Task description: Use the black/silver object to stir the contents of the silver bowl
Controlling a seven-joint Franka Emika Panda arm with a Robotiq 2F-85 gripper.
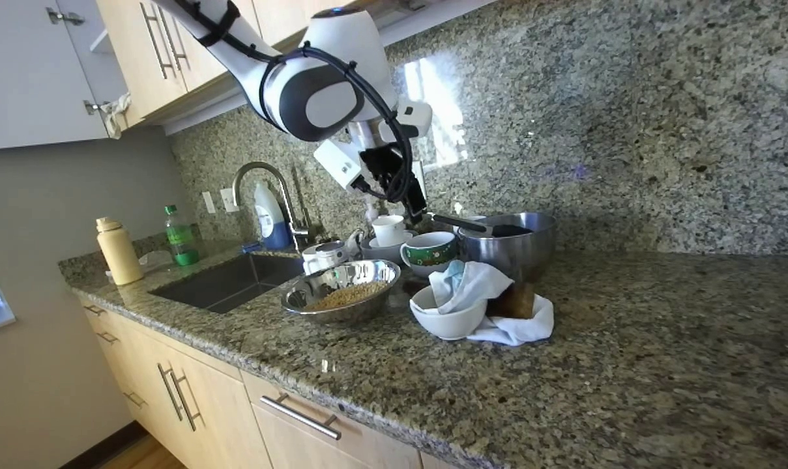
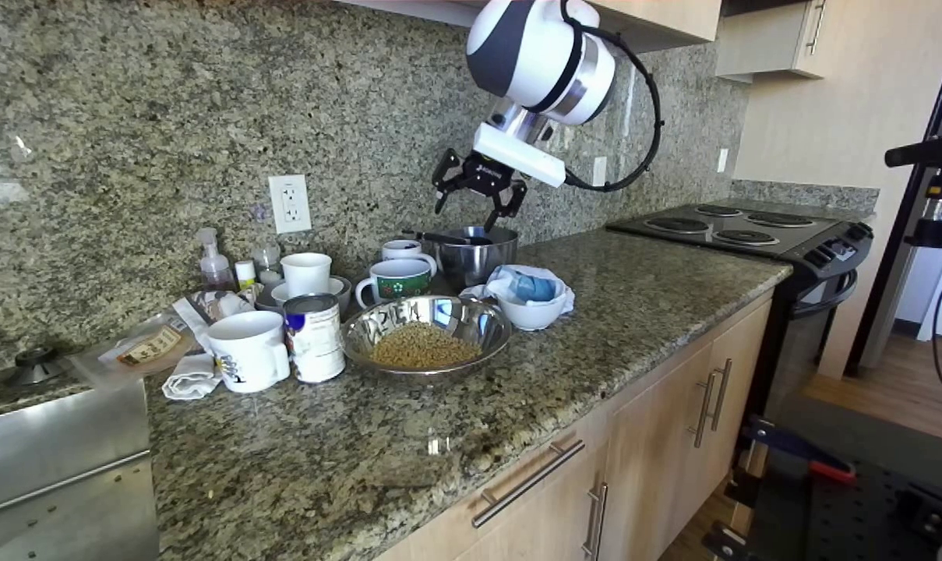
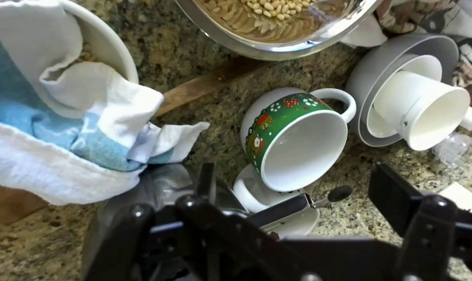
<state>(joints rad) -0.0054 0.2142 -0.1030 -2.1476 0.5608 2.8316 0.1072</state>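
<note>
Hanging near the steel pot [image 2: 471,269], the gripper [image 2: 464,218] has its fingers spread apart above the counter [image 2: 322,444]; the utensil [image 1: 468,224], black with a silvery part, lies across the pot's rim, its handle pointing just past nine o'clock in both exterior views; whether a finger touches it I cannot tell; the silver bowl [image 2: 490,327], holding tan grains [image 2: 424,345], sits on the counter, apart from the utensil. With that bowl as the dial's centre in an exterior view, the pot stands at one o'clock, a green mug [image 2: 404,287] at eleven, a can [image 2: 315,347] at nine just beside the rim, and a white mug [image 2: 248,354] farther out on the same line; between two and three is a white bowl [image 2: 529,314] with a blue and white cloth [image 2: 534,287] bunched in it. In the wrist view the silver bowl is cut off at twelve; the green mug sits just off the middle, toward three; one finger stands at seven, its partner between three and four; a wooden strip [image 3: 206,86] shows at eleven, between the white bowl and the silver one; between two and three a cup [image 3: 411,105] stands in nested bowls [image 3: 360,78].
</note>
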